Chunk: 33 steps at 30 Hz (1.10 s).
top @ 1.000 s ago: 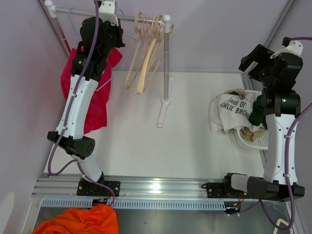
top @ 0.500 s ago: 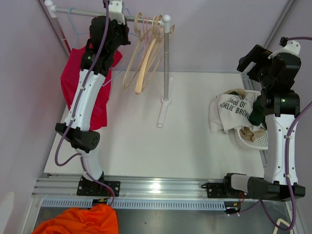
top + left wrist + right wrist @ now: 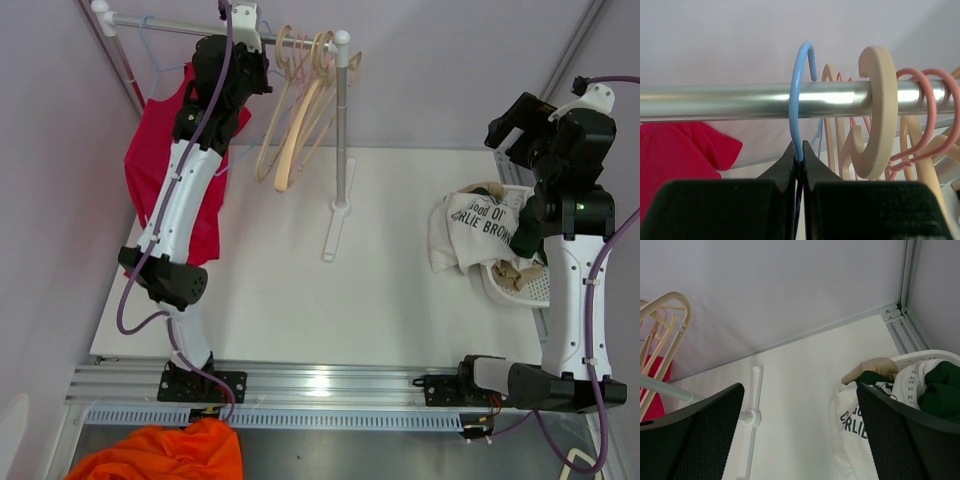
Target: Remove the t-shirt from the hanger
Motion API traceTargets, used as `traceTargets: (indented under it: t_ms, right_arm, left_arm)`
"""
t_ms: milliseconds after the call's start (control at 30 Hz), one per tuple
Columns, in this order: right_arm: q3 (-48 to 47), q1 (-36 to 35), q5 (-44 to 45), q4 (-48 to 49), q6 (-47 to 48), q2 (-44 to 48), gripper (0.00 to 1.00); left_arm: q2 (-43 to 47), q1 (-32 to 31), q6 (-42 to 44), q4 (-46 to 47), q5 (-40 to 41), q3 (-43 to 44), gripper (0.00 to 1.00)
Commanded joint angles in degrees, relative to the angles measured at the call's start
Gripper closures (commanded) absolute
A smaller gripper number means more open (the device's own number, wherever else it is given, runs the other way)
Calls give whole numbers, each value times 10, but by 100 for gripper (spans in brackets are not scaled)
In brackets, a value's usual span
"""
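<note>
— Where's the t-shirt?
— You have the red t-shirt [image 3: 145, 165] hanging below the left end of the rail [image 3: 165, 23], draped down toward the table [image 3: 400, 200]. Your left arm crosses in front of it in the top view. In the left wrist view it shows only as a red fold low on the left, under the bar.

— And the left gripper?
— Your left gripper [image 3: 799, 161] is up at the rail, jaws pressed together on the neck of the blue hanger [image 3: 796, 85], just under the bar. The hook sits over the rail. To its right hang the beige hangers [image 3: 875, 125] and pink hangers [image 3: 926, 110], bunched near the post [image 3: 342, 130].

— Is the t-shirt on that blue hanger?
— You can't tell from these views, because the arm hides the shoulders.

— What about the right side?
— Your right gripper [image 3: 800, 420] hangs high over the far right of the table, well apart from the rail. Its fingers [image 3: 695, 435] are spread wide with nothing between them. Below it the basket [image 3: 920, 355] holds a green garment [image 3: 940, 395]. A white shirt [image 3: 852, 415] with dark lettering spills over the rim onto the table.
</note>
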State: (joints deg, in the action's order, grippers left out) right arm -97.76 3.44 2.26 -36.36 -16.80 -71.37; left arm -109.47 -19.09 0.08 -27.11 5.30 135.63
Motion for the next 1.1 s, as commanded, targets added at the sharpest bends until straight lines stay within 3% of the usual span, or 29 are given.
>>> traceTargets:
  t_ms: [0,100,267,333,467,700,733,833,1000,1067]
  right_arm:
    - [-9,-3,-2,12,11,12,1]
    - [-7,-4,-3,13,10,13,1]
    - [7,-6,-12,23,7,15,1]
    - [8,-8,-15,29,4,14,1]
    - [-16,-19,-16,31,-3,-8,1]
    - [-93,-55,-34,13,-3,-63,1]
    - [-121,-56,-34,9,0,-70,1]
    - [-150,-60,-33,-3,2,-91,1]
    - [-180,-63,-45,-2,-4,-109,1]
    - [-185,-62,-45,-2,-3,-115,1]
  left_arm:
    - [15,5,4,26,-14,-10,98]
    - [22,5,4,22,-16,-11,86]
    - [43,5,5,21,-13,-11,82]
    - [58,5,8,18,-3,-13,74]
    - [83,12,12,4,4,-22,74]
    - [164,75,-13,6,-7,-85,58]
    - [173,82,-12,0,-1,-85,50]
    - [184,111,-19,-13,-4,-88,39]
    - [178,212,-80,-34,-83,-89,36]
    - [162,233,-99,-44,-105,-85,27]
